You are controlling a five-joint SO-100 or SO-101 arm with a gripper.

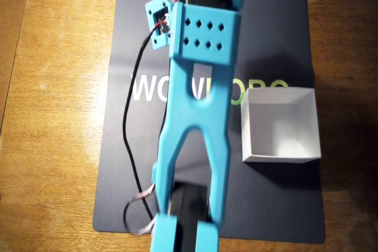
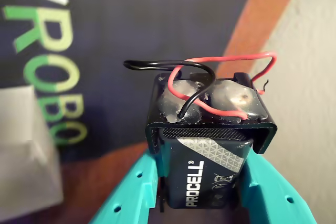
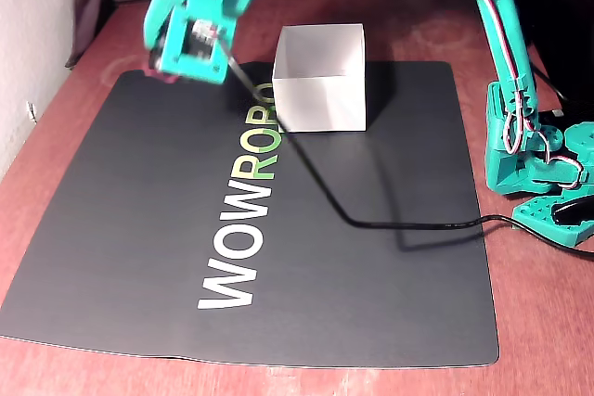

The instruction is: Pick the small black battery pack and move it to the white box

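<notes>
In the wrist view the small black battery pack (image 2: 207, 156) fills the middle, its white lettering facing me and thin red and black wires looping over its top. My gripper (image 2: 202, 184) is shut on it, a teal finger (image 2: 134, 192) pressed against each side. The fixed view shows the gripper (image 3: 176, 48) raised above the mat's far left corner, left of the white box (image 3: 320, 81) and apart from it. The white box (image 1: 280, 125) stands open on the right of the overhead view, where the arm hides the battery pack. A blurred corner of the box (image 2: 26, 150) shows at the wrist view's left edge.
A black mat (image 3: 139, 229) with WOWROBO lettering covers the wooden table. A thin black cable (image 3: 371, 224) runs across the mat toward the arm's teal base (image 3: 529, 155) at the right. A pale wall (image 3: 28, 34) borders the left side.
</notes>
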